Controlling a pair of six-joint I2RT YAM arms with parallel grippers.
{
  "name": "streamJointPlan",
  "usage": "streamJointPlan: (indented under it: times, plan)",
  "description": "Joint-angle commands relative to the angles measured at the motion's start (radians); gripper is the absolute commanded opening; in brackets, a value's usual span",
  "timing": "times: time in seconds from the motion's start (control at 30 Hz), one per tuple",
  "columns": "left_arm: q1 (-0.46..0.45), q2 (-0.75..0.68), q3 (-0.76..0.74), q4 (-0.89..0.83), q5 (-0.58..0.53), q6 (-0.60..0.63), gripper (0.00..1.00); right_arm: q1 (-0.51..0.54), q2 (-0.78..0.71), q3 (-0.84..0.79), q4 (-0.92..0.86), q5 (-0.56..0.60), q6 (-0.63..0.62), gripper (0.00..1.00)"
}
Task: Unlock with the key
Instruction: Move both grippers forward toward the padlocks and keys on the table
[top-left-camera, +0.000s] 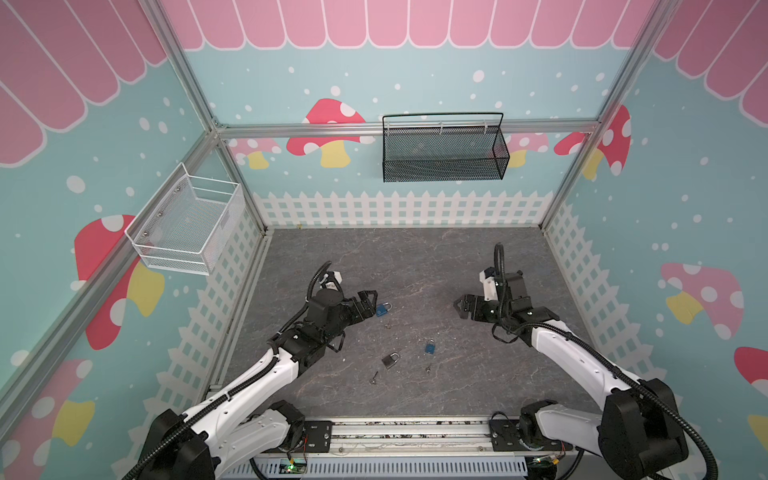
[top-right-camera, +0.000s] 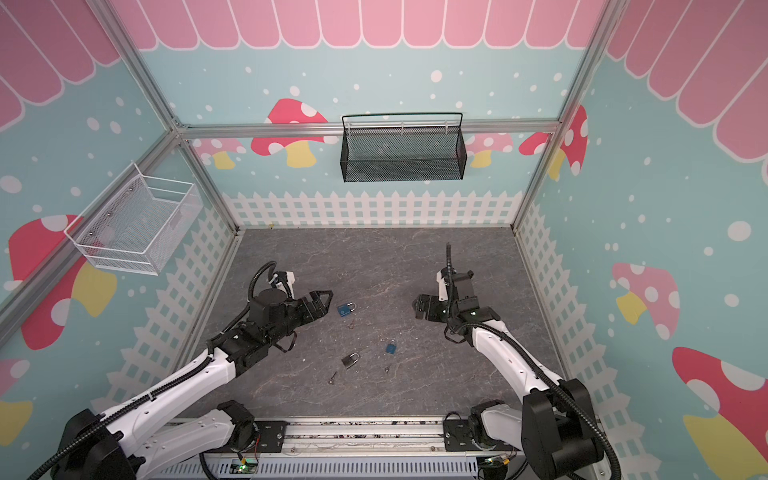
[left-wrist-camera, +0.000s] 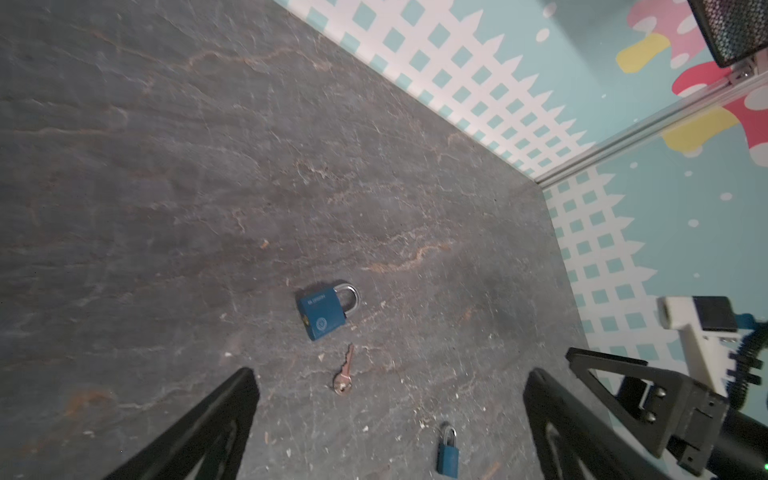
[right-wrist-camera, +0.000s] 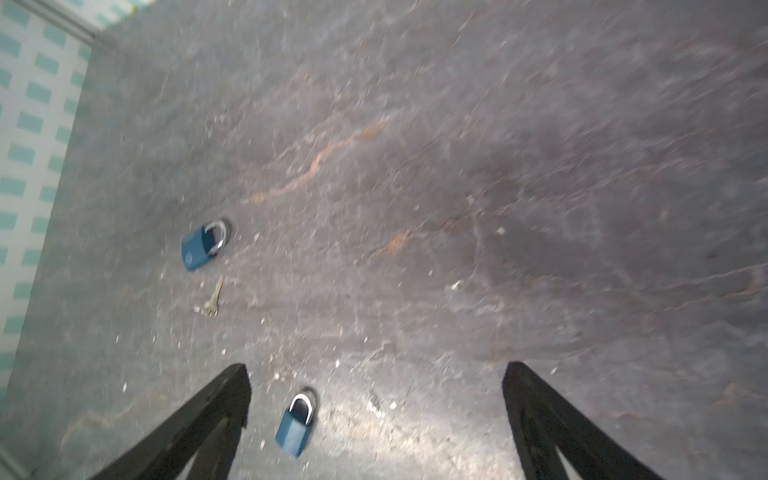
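Left gripper (top-left-camera: 365, 304) and right gripper (top-left-camera: 460, 308) are shown in a top view above a dark grey, stone-veined tabletop (top-left-camera: 415, 257). Both have their jaws spread wide and nothing is held. A large blue padlock (top-left-camera: 383, 308) is seen just beside the left gripper's tips, with a brass key (top-left-camera: 387, 324) near it. Nearer the front edge are laid a small blue padlock (top-left-camera: 430, 347), a grey padlock (top-left-camera: 390, 360), a second key (top-left-camera: 375, 377) and a third key (top-left-camera: 428, 368), each apart from the others. The space is enclosed by teal walls printed with mushrooms, a white picket fence and pink scallops. A black mesh basket (top-left-camera: 444, 153) is hung on the back wall and a white wire basket (top-left-camera: 187, 224) on the left wall.

Left wrist view: the large blue padlock (left-wrist-camera: 324, 309) is seen lying flat beyond the parted fingers (left-wrist-camera: 232, 407). The brass key (left-wrist-camera: 345, 372) lies close by without touching it.

Right wrist view, blurred: the small blue padlock (right-wrist-camera: 295, 428) is framed between the fingers (right-wrist-camera: 224, 399). Pale specks are scattered over the tabletop.
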Motion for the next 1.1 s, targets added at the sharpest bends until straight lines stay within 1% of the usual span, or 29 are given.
streamJointPlan:
  times: [0.0,0.07,0.13,0.2,0.3,0.4,0.47,0.57,0.67,0.83,0.97,1.07]
  plan:
    - [-0.058,0.000,-0.011,-0.041,-0.030,-0.070,1.00,0.084,-0.002,0.006,-0.106,-0.016,0.017,0.98]
    - [-0.095,0.004,-0.015,-0.041,-0.047,-0.089,1.00,0.156,-0.001,0.009,-0.146,0.022,0.052,0.96]
    - [-0.127,0.013,-0.018,-0.041,-0.053,-0.109,1.00,0.202,0.001,0.003,-0.175,0.035,0.091,0.95]
    - [-0.150,0.019,-0.017,-0.049,-0.054,-0.118,1.00,0.254,-0.006,-0.013,-0.192,0.043,0.133,0.92]
    - [-0.166,0.006,-0.025,-0.068,-0.066,-0.144,1.00,0.320,-0.020,-0.030,-0.208,0.051,0.197,0.87]
    - [-0.174,-0.019,-0.050,-0.072,-0.061,-0.165,1.00,0.399,-0.025,-0.050,-0.208,0.053,0.269,0.80]
    - [-0.174,-0.033,-0.063,-0.091,-0.054,-0.181,1.00,0.454,-0.014,-0.066,-0.200,0.059,0.313,0.75]
    - [-0.177,-0.048,-0.073,-0.121,-0.041,-0.192,1.00,0.524,0.009,-0.073,-0.189,0.079,0.355,0.71]
    - [-0.179,-0.060,-0.078,-0.147,-0.036,-0.206,1.00,0.575,0.041,-0.064,-0.181,0.109,0.369,0.66]
    - [-0.182,-0.067,-0.081,-0.162,-0.030,-0.219,1.00,0.618,0.119,-0.017,-0.176,0.148,0.324,0.53]
    - [-0.182,-0.076,-0.077,-0.180,-0.033,-0.219,1.00,0.644,0.166,0.018,-0.185,0.180,0.300,0.49]
    - [-0.182,-0.082,-0.080,-0.196,-0.045,-0.218,1.00,0.652,0.185,0.028,-0.178,0.192,0.287,0.44]
